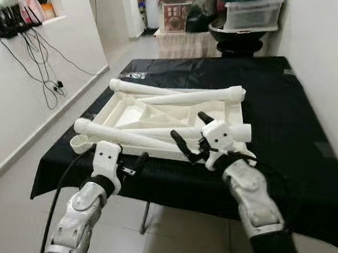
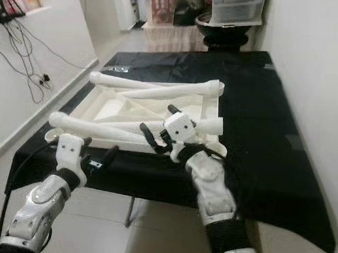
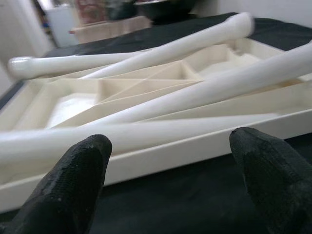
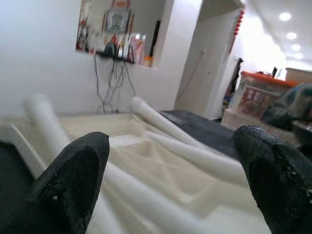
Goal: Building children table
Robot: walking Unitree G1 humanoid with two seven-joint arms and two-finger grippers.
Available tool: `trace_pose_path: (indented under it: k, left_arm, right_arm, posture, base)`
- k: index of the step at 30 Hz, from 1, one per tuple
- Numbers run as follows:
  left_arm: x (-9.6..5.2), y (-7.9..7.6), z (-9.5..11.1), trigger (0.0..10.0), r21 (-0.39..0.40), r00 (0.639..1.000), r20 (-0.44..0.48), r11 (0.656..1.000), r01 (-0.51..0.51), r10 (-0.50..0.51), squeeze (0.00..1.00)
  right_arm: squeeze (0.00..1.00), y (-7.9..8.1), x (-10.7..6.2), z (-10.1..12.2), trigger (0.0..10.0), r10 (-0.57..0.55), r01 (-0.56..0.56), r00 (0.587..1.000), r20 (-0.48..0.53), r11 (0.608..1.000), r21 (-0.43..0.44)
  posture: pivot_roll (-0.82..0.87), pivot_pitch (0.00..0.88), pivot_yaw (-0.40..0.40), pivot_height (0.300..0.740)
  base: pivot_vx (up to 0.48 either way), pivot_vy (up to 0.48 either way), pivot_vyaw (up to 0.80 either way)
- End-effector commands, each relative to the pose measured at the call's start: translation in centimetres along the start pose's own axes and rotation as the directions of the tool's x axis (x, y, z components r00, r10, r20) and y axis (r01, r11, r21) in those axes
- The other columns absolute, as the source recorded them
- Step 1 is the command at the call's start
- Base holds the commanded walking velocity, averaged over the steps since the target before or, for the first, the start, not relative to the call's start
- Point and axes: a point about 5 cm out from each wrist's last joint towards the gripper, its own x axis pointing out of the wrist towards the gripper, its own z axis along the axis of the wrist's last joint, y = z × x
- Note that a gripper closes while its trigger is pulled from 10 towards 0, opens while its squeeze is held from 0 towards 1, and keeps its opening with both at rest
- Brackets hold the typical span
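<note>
White plastic parts lay on the black-draped tabletop (image 1: pixel 309 145). The left pincer (image 1: pixel 135 164) hovered wide open and empty, just short of the upturned table panel (image 1: pixel 129 112), whose ribbed recesses cradled loose legs (image 1: pixel 177 96). The right pincer (image 1: pixel 187 134), likewise spread and empty, hung above the near leg (image 1: pixel 138 137). Those legs looked light, stiff and smooth, likely slippery; mid-shaft seemed the safest grip.
</note>
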Motion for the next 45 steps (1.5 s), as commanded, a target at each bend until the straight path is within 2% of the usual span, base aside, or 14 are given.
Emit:
trace_pose_path:
  k: [1,9,13,16,17,18,21,22,24,25,28,36,41,45]
  left_arm:
    - [-0.2,0.6,-0.1,10.0,-0.001,1.0,-0.015,1.0,-0.012,0.012,0.0]
    - [0.0,-0.2,-0.5,10.0,-0.009,0.999,-0.033,1.0,0.024,-0.025,0.0]
    - [0.0,-0.4,-0.7,10.0,-0.014,0.999,-0.04,0.999,0.033,-0.034,0.0]
    - [0.0,-1.0,-1.0,10.0,-0.022,0.996,-0.055,0.997,0.069,-0.07,0.0]
    - [0.0,-1.4,-1.2,10.0,-0.027,0.993,-0.063,0.995,0.098,-0.1,0.0]
    - [0.0,-1.4,-1.2,10.0,-0.027,0.993,-0.063,0.995,0.098,-0.1,0.0]
    - [-0.2,-3.1,-1.7,10.0,-0.032,0.968,-0.103,0.973,0.227,-0.229,0.0]
    - [-0.2,-3.1,-1.7,10.0,-0.032,0.968,-0.103,0.973,0.227,-0.229,0.0]
    - [-0.5,-4.0,-2.1,10.0,-0.015,0.946,-0.132,0.954,0.298,-0.297,0.0]
    - [-0.5,-4.0,-2.1,10.0,-0.015,0.946,-0.132,0.954,0.298,-0.297,0.0]
    - [-1.1,-4.1,-2.1,10.0,-0.014,0.942,-0.147,0.953,0.304,-0.303,0.0]
    - [-2.0,-3.8,-2.3,10.0,-0.027,0.933,-0.18,0.95,0.312,-0.311,0.0]
    - [-2.9,-5.3,-2.3,10.0,-0.043,0.868,-0.201,0.889,0.456,-0.454,0.0]
    - [-3.0,-5.6,-2.0,10.0,-0.03,0.857,-0.197,0.877,0.48,-0.476,0.0]
  right_arm:
    - [0.0,0.2,0.6,1.3,10.0,0.078,-0.079,0.997,-0.014,0.994,-0.072]
    - [0.0,-2.0,-0.7,3.6,10.0,0.297,-0.354,0.928,-0.227,0.891,-0.283]
    - [0.0,-2.6,-1.0,4.3,10.0,0.327,-0.404,0.904,-0.274,0.862,-0.306]
    - [0.0,-3.5,-1.7,5.2,10.0,0.376,-0.502,0.842,-0.387,0.809,-0.306]
    - [0.0,-3.8,-2.1,5.4,10.0,0.404,-0.564,0.791,-0.459,0.773,-0.291]
    - [0.0,-3.8,-2.1,5.4,10.0,0.404,-0.564,0.791,-0.459,0.773,-0.291]
    - [0.0,-4.7,-3.5,4.6,10.0,0.438,-0.717,0.593,-0.675,0.668,-0.197]
    - [0.0,-4.7,-3.5,4.6,10.0,0.438,-0.717,0.593,-0.675,0.668,-0.197]
    - [0.0,-4.8,-3.9,4.2,10.0,0.458,-0.767,0.502,-0.734,0.627,-0.133]
    - [0.0,-4.8,-3.9,4.2,10.0,0.458,-0.767,0.502,-0.734,0.627,-0.133]
    - [0.0,-4.6,-3.6,3.8,10.0,0.498,-0.815,0.395,-0.772,0.578,-0.043]
    - [0.0,-4.3,-2.2,3.1,10.0,0.484,-0.8,0.332,-0.81,0.599,0.029]
    - [0.0,-4.6,-1.3,1.8,10.0,0.388,-0.771,0.275,-0.88,0.635,0.039]
    - [0.0,-4.9,-1.4,1.3,10.0,0.342,-0.776,0.24,-0.909,0.63,0.031]
  posture:
    - [-0.01,0.0,0.13,0.74]
    - [-0.03,0.0,0.118,0.74]
    - [-0.03,0.0,0.113,0.74]
    - [-0.04,0.0,0.108,0.74]
    - [-0.04,0.0,0.106,0.74]
    - [-0.04,0.0,0.106,0.74]
    - [-0.05,0.0,0.091,0.74]
    - [-0.05,0.0,0.091,0.74]
    - [-0.05,0.0,0.086,0.74]
    - [-0.05,0.0,0.086,0.74]
    - [-0.05,0.0,0.075,0.74]
    - [-0.04,0.0,0.069,0.74]
    - [-0.05,0.009,0.058,0.74]
    - [-0.05,0.012,0.057,0.74]
  base:
    - [0.304,0.0,0.0]
    - [0.305,0.0,0.0]
    - [0.306,0.0,0.0]
    - [0.304,0.0,0.0]
    - [0.3,0.0,0.0]
    - [0.3,0.0,0.0]
    - [0.185,0.0,0.0]
    - [0.0,0.0,0.0]
    - [0.0,0.0,0.0]
    - [0.0,0.0,0.0]
    - [0.0,0.0,0.0]
    - [0.0,0.0,0.0]
    - [0.0,0.0,0.0]
    - [0.0,0.0,0.0]
